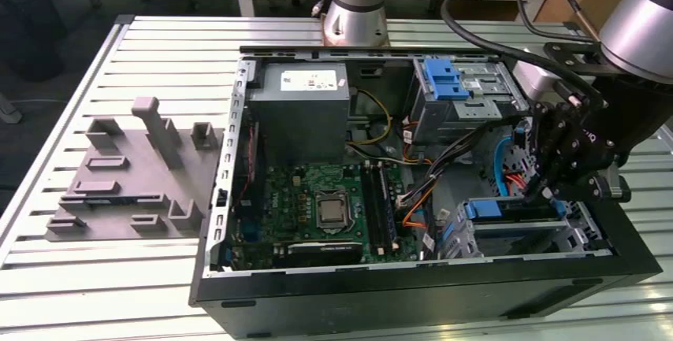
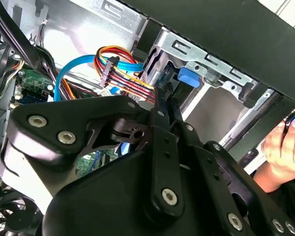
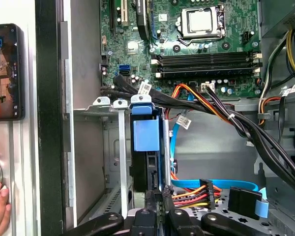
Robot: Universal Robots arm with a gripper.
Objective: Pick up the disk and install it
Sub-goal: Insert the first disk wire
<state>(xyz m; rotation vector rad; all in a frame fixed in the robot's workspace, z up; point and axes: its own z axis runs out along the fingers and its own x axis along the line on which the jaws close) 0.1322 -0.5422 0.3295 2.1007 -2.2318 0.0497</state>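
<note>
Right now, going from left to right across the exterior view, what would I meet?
Grey fixture plate with upright blocks → grey metal box → memory slots → blue latch → the disk in its bay.

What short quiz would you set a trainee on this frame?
1. True or false: the disk lies on the table outside the case.
2. The gripper is nearest to: A) the CPU socket, B) the disk, C) the power supply.
3. What colour is the disk's carrier?
Key: 1 false, it stands in a metal bay inside the case; 2 B; 3 blue.
</note>
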